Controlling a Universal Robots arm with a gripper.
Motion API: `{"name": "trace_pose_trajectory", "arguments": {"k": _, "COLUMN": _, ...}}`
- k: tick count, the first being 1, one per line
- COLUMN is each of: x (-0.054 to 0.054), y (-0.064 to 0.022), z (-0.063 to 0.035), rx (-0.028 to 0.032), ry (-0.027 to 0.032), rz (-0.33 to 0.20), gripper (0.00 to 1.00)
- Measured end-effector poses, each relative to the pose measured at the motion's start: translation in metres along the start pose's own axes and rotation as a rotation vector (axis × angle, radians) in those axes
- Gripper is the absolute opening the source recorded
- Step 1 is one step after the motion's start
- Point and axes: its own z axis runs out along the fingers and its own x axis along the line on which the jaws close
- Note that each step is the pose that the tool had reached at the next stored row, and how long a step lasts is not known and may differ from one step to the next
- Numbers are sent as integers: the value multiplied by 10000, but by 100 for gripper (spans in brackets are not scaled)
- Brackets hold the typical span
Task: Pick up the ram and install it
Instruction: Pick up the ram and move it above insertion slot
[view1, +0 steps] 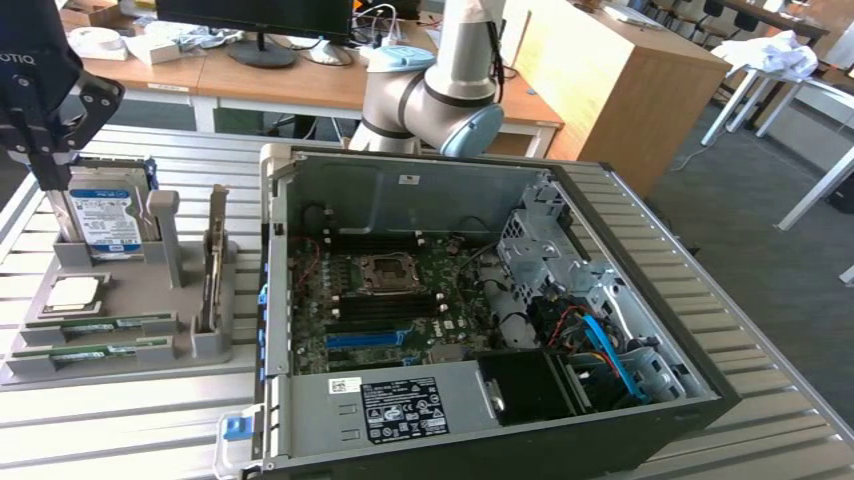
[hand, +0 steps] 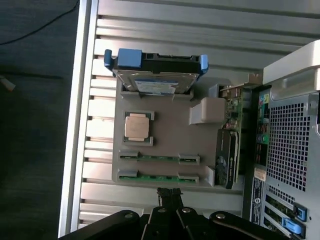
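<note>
Hovering at the exterior view's left, the gripper is clenched and empty above the tray; the ram stands on edge there, two sticks side by side; a clean pick likely needs jaws spread, squared across one stick's broad faces; the case sits right.

Robotics lab set up in an office room.
A robot arm stands behind an open computer case on a slatted metal bench, beside a grey parts holder. Behind are wooden desks, a monitor, a cabinet and grey carpet.
</note>
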Motion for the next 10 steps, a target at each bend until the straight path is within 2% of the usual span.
{"name": "trace_pose_trajectory", "arguments": {"k": 10, "x": 0, "y": 0, "z": 0, "rx": 6, "ry": 86, "rz": -1777, "gripper": 10}}
